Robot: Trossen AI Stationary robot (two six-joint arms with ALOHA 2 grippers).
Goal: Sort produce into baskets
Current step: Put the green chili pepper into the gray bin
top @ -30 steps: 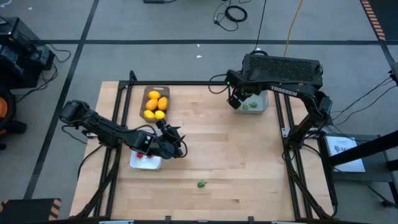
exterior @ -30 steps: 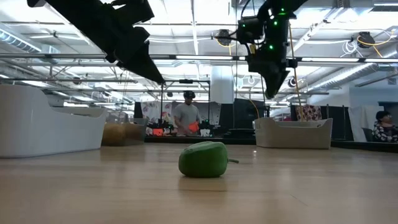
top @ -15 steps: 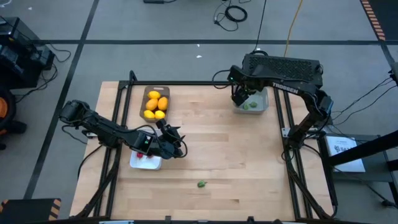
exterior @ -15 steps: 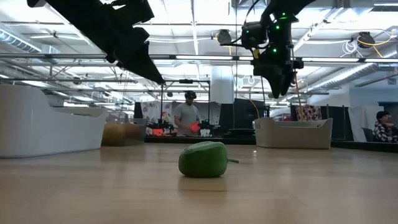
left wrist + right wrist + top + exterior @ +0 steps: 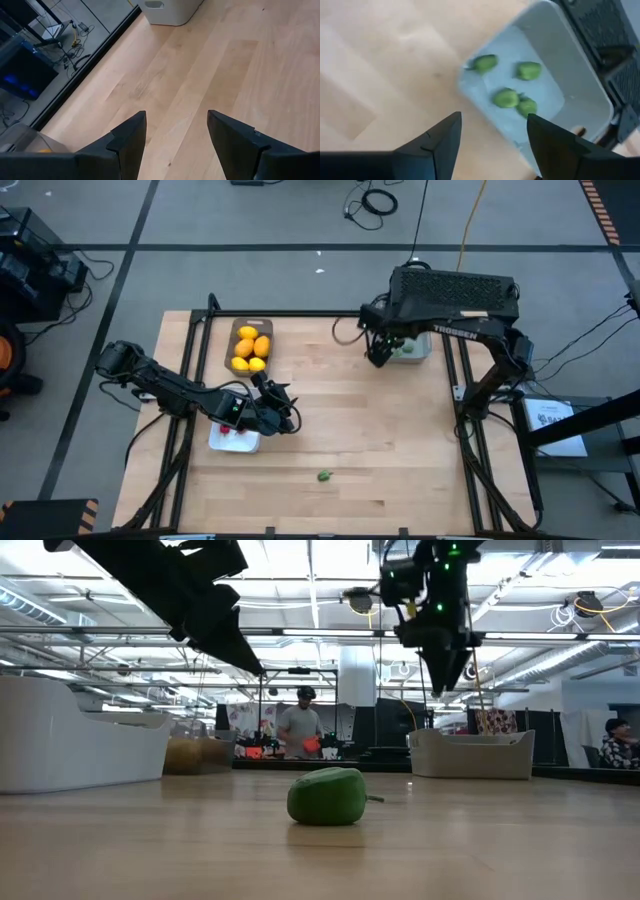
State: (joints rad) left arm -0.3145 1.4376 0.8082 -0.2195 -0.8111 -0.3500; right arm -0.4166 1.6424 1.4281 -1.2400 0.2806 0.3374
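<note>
Produce is almost sorted on your counter (image 5: 350,430): the lemons (image 5: 250,348) fill the grey-brown basket (image 5: 236,330) at the far left, red berries (image 5: 236,433) lie in the white basket (image 5: 232,443) near the left edge, and four green pieces (image 5: 507,97) sit in the pale grey bin (image 5: 580,100) at the far right corner. Your right gripper (image 5: 378,355) hangs empty with its fingers apart just beside that bin, probably because its load is already dropped. Your left gripper (image 5: 283,412) waits spread open and empty next to the white basket. One green piece (image 5: 324,475) lies alone near the front edge, well apart from both
</note>
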